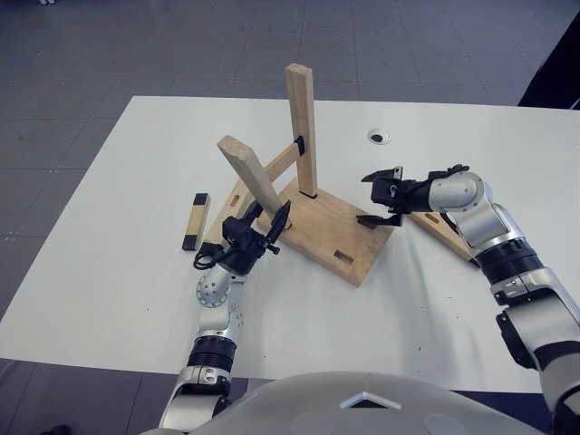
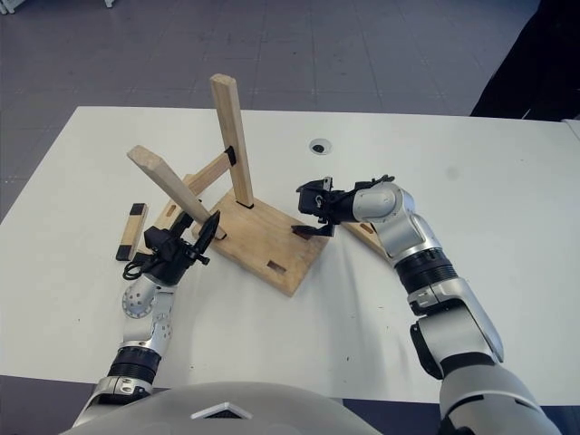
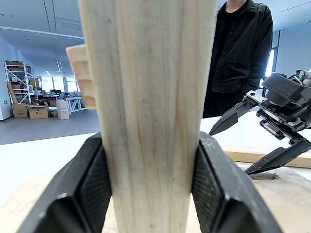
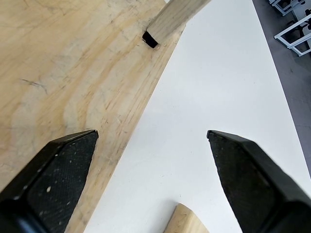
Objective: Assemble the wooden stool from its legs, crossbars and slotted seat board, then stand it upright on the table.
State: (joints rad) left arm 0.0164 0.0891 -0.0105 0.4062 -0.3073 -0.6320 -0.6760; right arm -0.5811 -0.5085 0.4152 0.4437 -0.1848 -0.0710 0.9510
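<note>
The slotted seat board [image 1: 337, 237] lies flat on the white table [image 1: 109, 272]. One leg [image 1: 303, 127] stands upright in a slot at the board's far side. A second leg [image 1: 246, 166] leans tilted over the board's left end, and a crossbar [image 1: 282, 163] runs between the two. My left gripper [image 1: 272, 227] is shut on the tilted leg's lower part [image 3: 150, 97], one pad on each side. My right gripper [image 1: 381, 198] hangs open just above the board's right corner [image 4: 58, 73], with nothing between its fingers. A third leg [image 1: 446, 232] lies on the table under my right forearm.
A short loose crossbar [image 1: 195, 220] with dark ends lies on the table left of the board. A round cable hole [image 1: 378, 137] sits toward the table's far side. Bare tabletop stretches in front of the board and off to the far right.
</note>
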